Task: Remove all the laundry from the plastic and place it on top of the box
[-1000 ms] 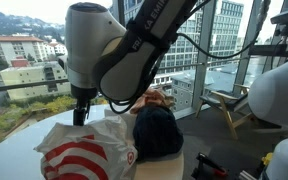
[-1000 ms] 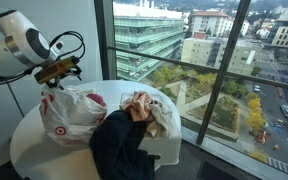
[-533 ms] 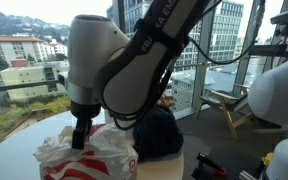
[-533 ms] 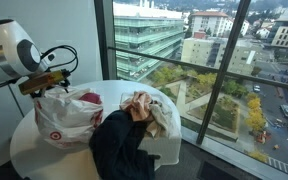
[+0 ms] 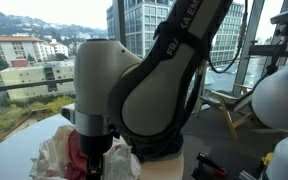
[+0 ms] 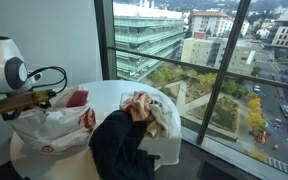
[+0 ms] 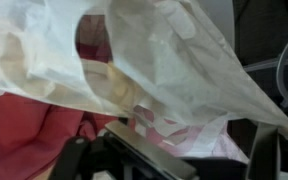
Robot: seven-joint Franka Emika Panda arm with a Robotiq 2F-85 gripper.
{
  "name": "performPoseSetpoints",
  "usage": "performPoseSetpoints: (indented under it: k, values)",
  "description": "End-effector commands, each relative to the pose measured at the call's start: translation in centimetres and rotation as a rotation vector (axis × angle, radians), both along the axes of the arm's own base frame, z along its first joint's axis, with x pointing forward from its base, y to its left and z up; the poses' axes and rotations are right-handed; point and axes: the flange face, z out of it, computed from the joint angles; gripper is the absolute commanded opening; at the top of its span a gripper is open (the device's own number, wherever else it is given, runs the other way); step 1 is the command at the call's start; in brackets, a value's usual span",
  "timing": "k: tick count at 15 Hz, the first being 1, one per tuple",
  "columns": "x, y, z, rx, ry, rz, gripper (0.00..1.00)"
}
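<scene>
In an exterior view, the arm (image 6: 4,72) is reaching over the round white table (image 6: 109,90), and the gripper (image 6: 36,98) is sitting at the upper rim of the plastic bag (image 6: 56,128). A red garment (image 6: 77,98) is poking out of the plastic bag's mouth, near the gripper. Beside the plastic bag, on its window side, a dark garment (image 6: 119,148) and a pale crumpled cloth (image 6: 142,106) are lying on the white box (image 6: 172,150). In an exterior view, the arm (image 5: 134,90) is blocking most of the scene, and the gripper (image 5: 92,160) is dipping into the plastic bag (image 5: 54,158) with the red garment (image 5: 76,155) just beside it. In the wrist view, the plastic bag's rim is beside the open fingers, and the red garment (image 7: 34,130) is lying inside the plastic bag. Jaw opening: fully open.
</scene>
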Motion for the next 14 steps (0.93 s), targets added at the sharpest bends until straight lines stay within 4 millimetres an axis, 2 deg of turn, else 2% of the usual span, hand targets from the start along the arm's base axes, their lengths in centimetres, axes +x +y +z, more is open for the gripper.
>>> performPoseSetpoints:
  k: [1, 9, 11, 14]
  values:
    - [1.6, 0.0, 0.6, -0.006, -0.020, 0.038, 1.00]
    - [7.9, -3.0, 2.7, -0.078, -0.144, 0.039, 1.00]
    - [9.0, -3.9, 1.3, -0.106, -0.149, 0.048, 1.00]
    - [9.9, -3.7, -1.7, -0.155, -0.162, 0.101, 1.00]
